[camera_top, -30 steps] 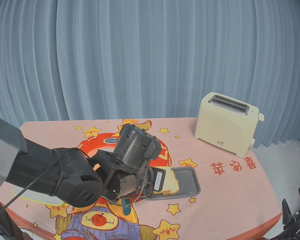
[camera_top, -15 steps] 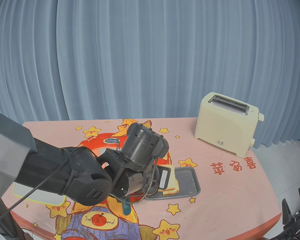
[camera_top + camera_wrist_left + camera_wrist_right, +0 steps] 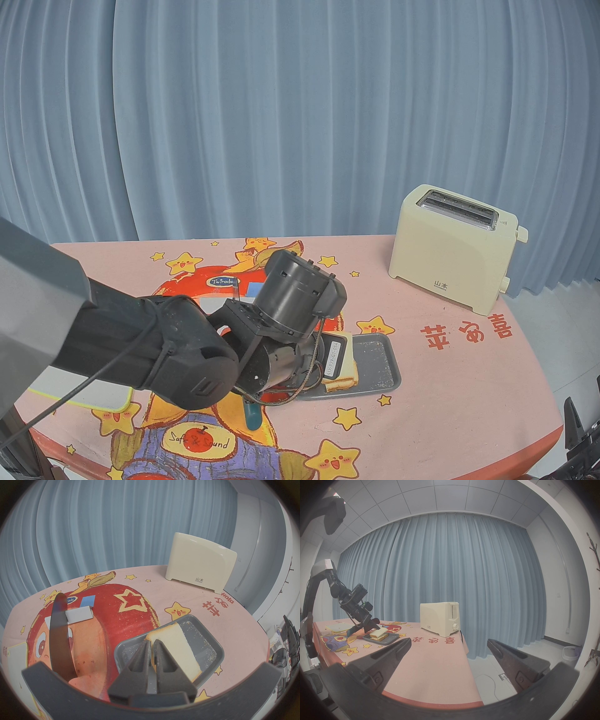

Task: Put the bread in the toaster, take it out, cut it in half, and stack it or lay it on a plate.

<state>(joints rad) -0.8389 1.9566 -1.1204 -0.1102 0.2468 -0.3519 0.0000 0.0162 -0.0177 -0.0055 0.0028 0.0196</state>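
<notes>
- The left gripper sits low over the grey tray, its fingers drawn almost together at the near corner of the bread
- From this angle it is hard to say whether the tips nip the crust or only touch it
- One piece of bread lies tilted on another in the tray, one edge raised, near the table's middle
- The right gripper hangs off the table's right side with its jaws spread wide and nothing between them
- The job looks to be at its last step: one piece of bread is being stacked on the other, and the slots of the cream toaster appear empty
- The next move probably calls for opening the left gripper to let the upper piece rest on the stack in the tray; the toaster stands well apart at the far right corner
- The table wears a pink cloth printed with stars and a large red apple face
- A pale board lies at its left edge
- A pleated blue curtain closes off the room behind
</notes>
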